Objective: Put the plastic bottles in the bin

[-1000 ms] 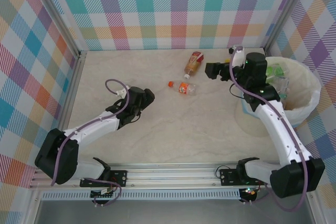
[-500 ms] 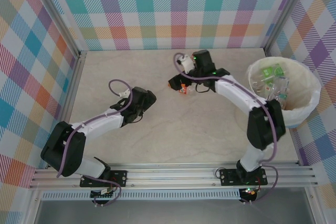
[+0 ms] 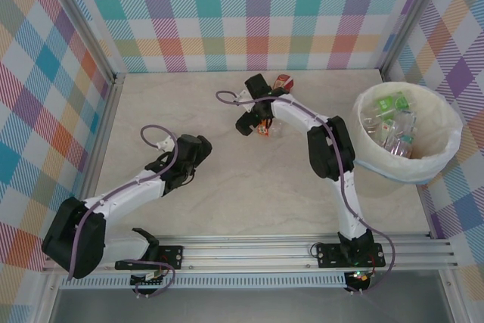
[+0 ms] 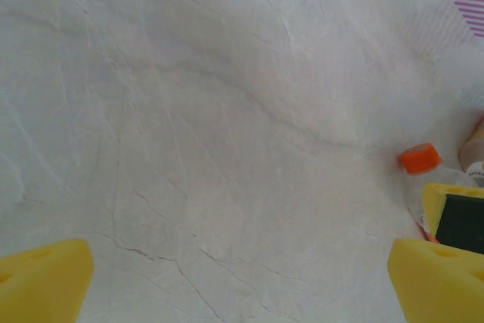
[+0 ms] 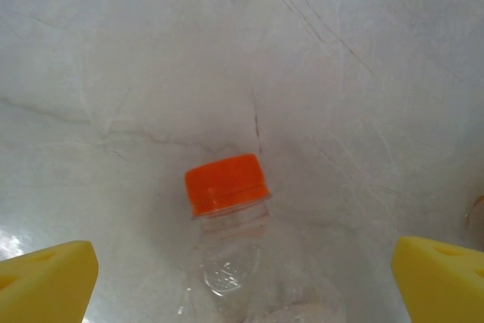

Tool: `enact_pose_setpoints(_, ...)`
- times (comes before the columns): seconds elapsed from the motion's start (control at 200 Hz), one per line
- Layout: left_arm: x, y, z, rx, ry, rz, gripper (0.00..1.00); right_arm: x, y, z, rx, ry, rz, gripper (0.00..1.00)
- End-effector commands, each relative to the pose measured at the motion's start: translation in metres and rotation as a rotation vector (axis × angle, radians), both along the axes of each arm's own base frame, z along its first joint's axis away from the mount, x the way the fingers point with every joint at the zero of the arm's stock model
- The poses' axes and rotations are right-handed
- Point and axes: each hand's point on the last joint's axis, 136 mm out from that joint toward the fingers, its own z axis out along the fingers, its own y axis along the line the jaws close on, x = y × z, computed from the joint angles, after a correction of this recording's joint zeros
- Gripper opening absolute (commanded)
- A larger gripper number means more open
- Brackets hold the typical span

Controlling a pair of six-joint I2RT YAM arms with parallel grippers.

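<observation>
A clear plastic bottle (image 5: 240, 259) with an orange cap (image 5: 227, 184) lies on the table, neck between the yellow fingertips (image 5: 47, 281) of my open right gripper (image 5: 242, 285). From above, that gripper (image 3: 249, 123) hovers over the bottle (image 3: 268, 128) at the far centre. A second bottle (image 3: 282, 83), with a white cap, lies just behind. My left gripper (image 3: 200, 146) is open over bare table at mid left, nothing between its fingers (image 4: 42, 277). The bin (image 3: 446, 128), lined in white, stands at the right with several bottles (image 3: 389, 122) inside.
In the left wrist view the orange cap (image 4: 419, 158) and the right gripper's yellow finger (image 4: 454, 213) show at the right edge. Checked walls close in the table on three sides. The right arm's links (image 3: 329, 145) stretch across the table's centre right.
The right arm has swung from over the bin leftward to the orange-capped bottle and now straddles its neck. The left gripper has drifted slightly toward the near left.
</observation>
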Motion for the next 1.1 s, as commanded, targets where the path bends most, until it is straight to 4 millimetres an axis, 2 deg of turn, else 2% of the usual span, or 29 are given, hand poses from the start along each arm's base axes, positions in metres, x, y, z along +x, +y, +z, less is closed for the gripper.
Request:
enact_pose_setpoints(0.0, -0.002, 0.023, 0.018, 0.117, -0.005, 0.027, 1.0, -0.011, -0.012, -0.013, -0.007, 0.112, 0.01, 1.0)
enact_pose_setpoints(0.175, -0.01, 0.038, 0.025, 0.161, 0.019, 0.049, 1.0, -0.02, -0.01, -0.027, -0.003, 0.174, 0.039, 0.97)
enact_pose_setpoints(0.25, -0.01, 0.038, 0.027, 0.157, 0.015, 0.046, 1.0, -0.021, -0.007, -0.028, 0.009, 0.183, 0.036, 0.88)
enact_pose_setpoints(0.36, -0.009, 0.035, 0.029, 0.155, 0.013, 0.02, 1.0, -0.018, -0.008, -0.025, 0.014, 0.165, 0.016, 0.82)
enact_pose_setpoints(0.43, -0.009, 0.033, 0.03, 0.152, 0.013, 0.006, 1.0, -0.018, -0.01, -0.022, 0.016, 0.151, 0.004, 0.73)
enact_pose_setpoints(0.515, -0.008, 0.029, 0.029, 0.144, 0.012, -0.014, 1.0, -0.022, -0.01, -0.011, 0.048, 0.123, -0.003, 0.62)
enact_pose_setpoints(0.685, -0.004, 0.02, 0.027, 0.125, 0.006, -0.057, 1.0, -0.037, -0.01, 0.04, 0.171, 0.011, 0.003, 0.55)
enact_pose_setpoints(0.795, -0.002, 0.014, 0.023, 0.117, 0.013, -0.081, 1.0, -0.048, -0.017, 0.075, 0.223, -0.059, -0.011, 0.52)
enact_pose_setpoints(0.845, 0.005, 0.008, 0.027, 0.092, -0.018, -0.092, 1.0, -0.053, -0.022, 0.091, 0.244, -0.095, -0.03, 0.51)
enact_pose_setpoints(1.095, 0.017, -0.006, 0.025, 0.06, -0.043, -0.126, 1.0, -0.1, -0.047, 0.197, 0.444, -0.298, -0.058, 0.47)
